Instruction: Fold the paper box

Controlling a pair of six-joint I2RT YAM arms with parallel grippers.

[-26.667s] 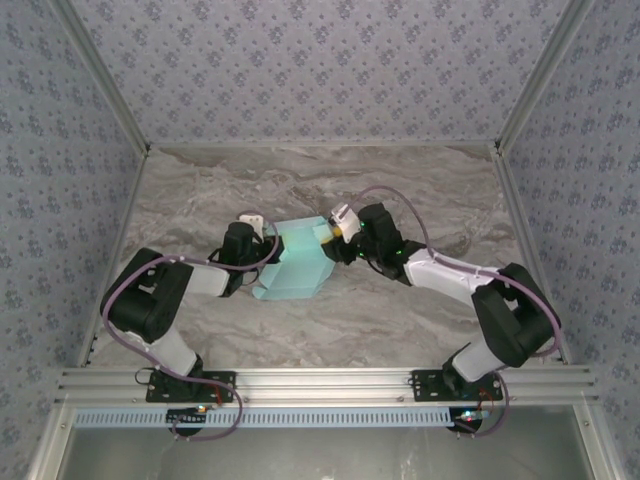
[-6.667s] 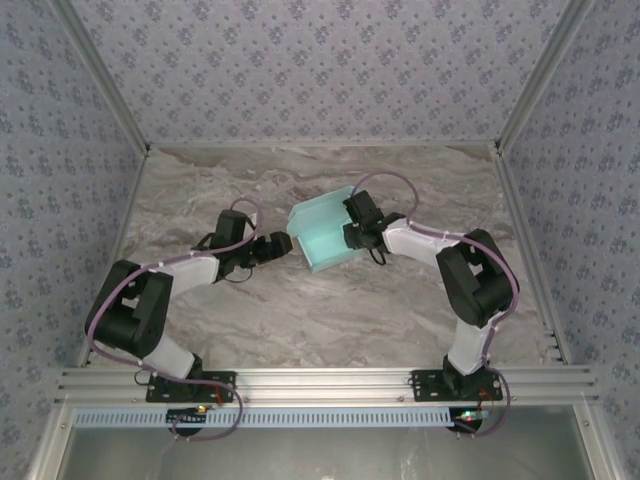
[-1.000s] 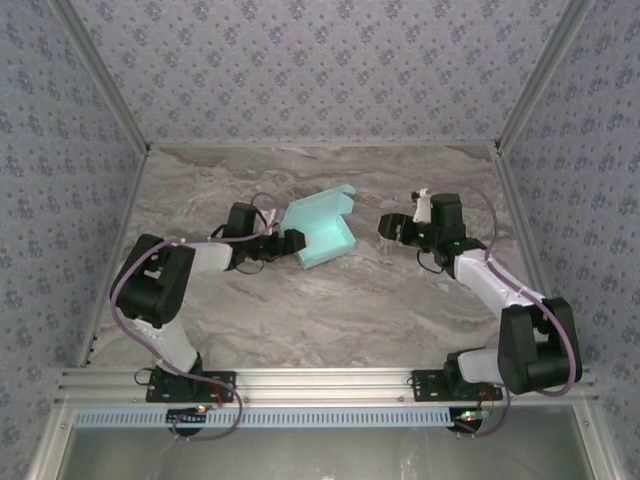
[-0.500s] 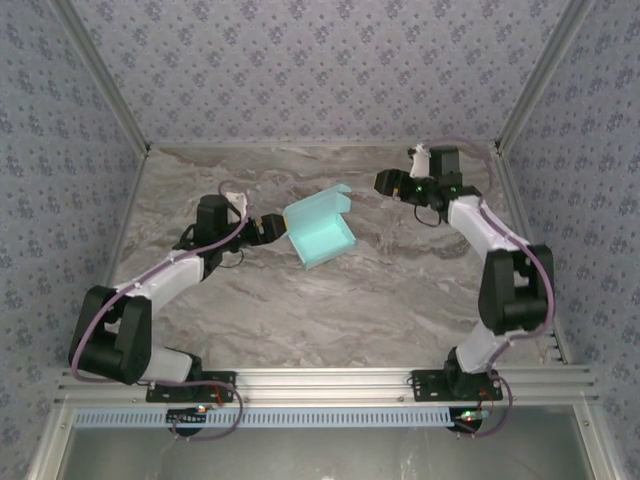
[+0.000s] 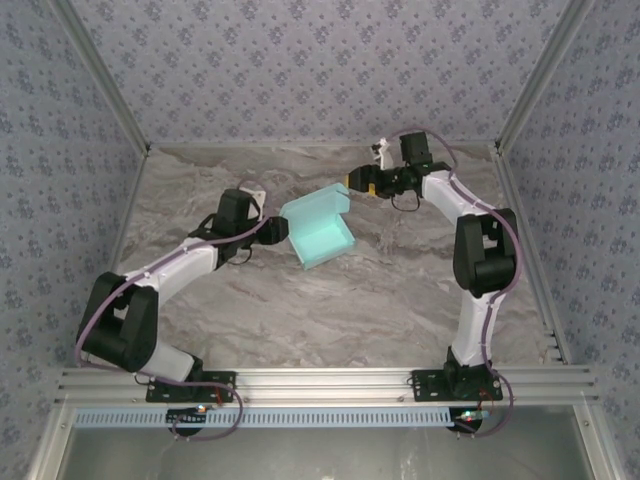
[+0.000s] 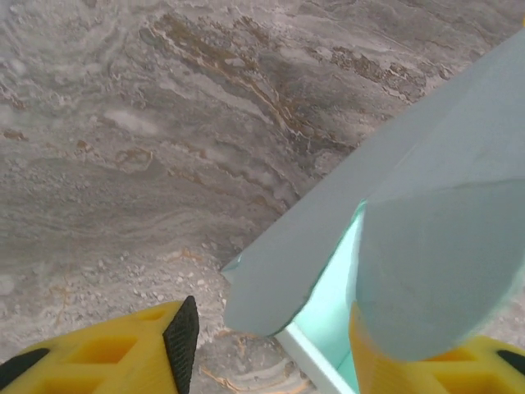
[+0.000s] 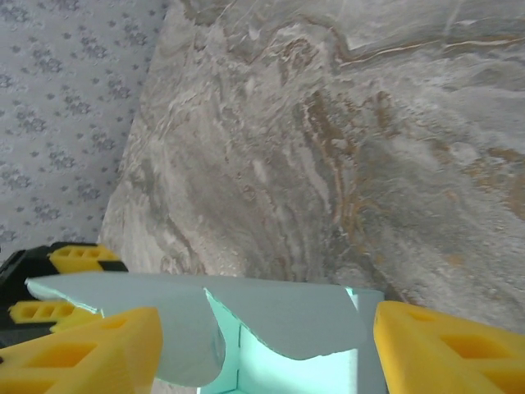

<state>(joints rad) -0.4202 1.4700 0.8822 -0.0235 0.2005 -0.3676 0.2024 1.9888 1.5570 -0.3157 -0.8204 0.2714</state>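
Top external view, count: one paper box [image 5: 322, 238], two arms, two grippers, one table [image 5: 400, 300], three walls [image 5: 300, 70].

Item 1, paper box. It is thin, smooth, pale blue-green card, formed into a shallow rectangular tray. One lid panel [image 5: 316, 204] stands up along its far side. The box lies a little left of centre, toward the back of the table, at a slant to the table's edges. Whether it rests flat I cannot tell.

Item 2, table. It is one matt slab, marbled in grey and brown. The walls carry a small repeated floral print.

Item 3, my left gripper [image 5: 277, 232]. It is at the box's left end. In the left wrist view my two yellow moulded fingers [image 6: 98, 357] stand apart, with one black pad [image 6: 180, 335] showing. One rounded tab [image 6: 443, 271] and one long straight card edge lie between them. A clear gap separates the pad from the card, so nothing is clamped.

Item 4, my right gripper [image 5: 353, 181]. It is at the lid panel's far right corner. In the right wrist view its two yellow fingers stand wide apart, straddling the lid's edge and two curved flaps, and are not closed on them.
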